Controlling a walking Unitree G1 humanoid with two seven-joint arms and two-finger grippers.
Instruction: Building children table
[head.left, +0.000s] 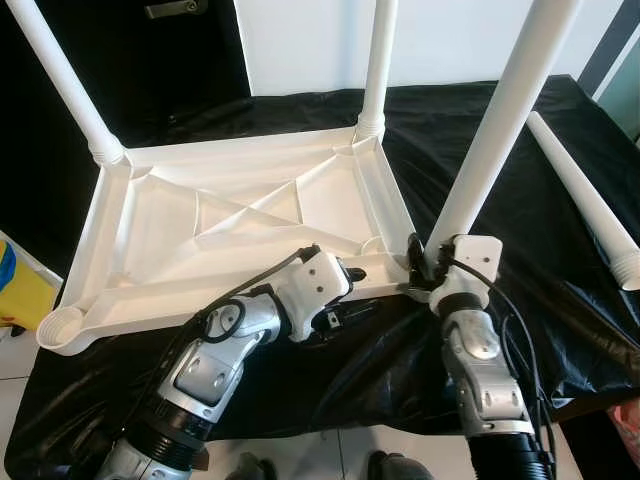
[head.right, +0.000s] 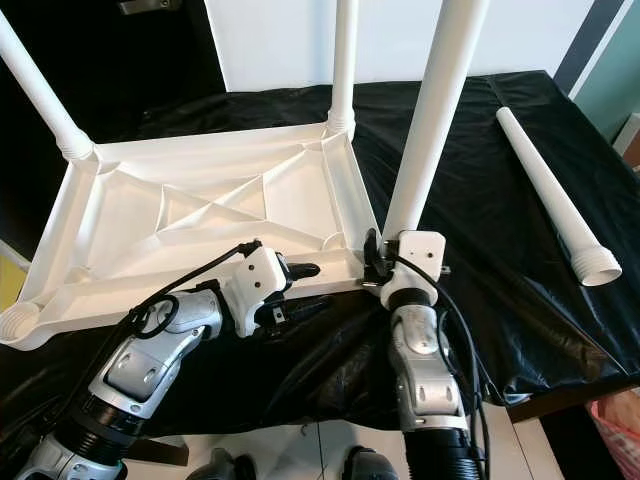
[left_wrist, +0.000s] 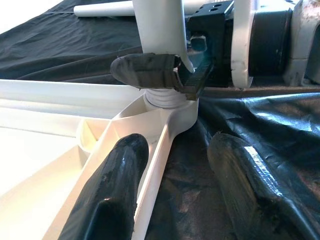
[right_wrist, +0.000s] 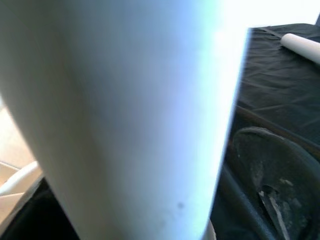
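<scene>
So the tabletop (head.left: 240, 225) is lying upside down on the black cloth (head.left: 520, 260), which makes sense since that puts the corner sockets facing up so legs can go straight in. Two legs already stand at the far corners, and the third leg (head.left: 500, 120) sits in the near corner socket with the right gripper (head.left: 420, 262) pinching it low down, fingers closed around the tube right above the socket, probably to seat or twist it home. The left gripper (head.left: 345, 300) has its fingers (left_wrist: 112, 200) spread with the tabletop's near rim running between them, one finger over the tray side and the other over the cloth, not squeezing as far as I can tell; looks like it's there to steady the tabletop. The last leg (head.left: 590, 200) lies loose on the cloth, well beyond the right fingers, and the near-left socket (head.left: 62, 325) is empty for it.
</scene>
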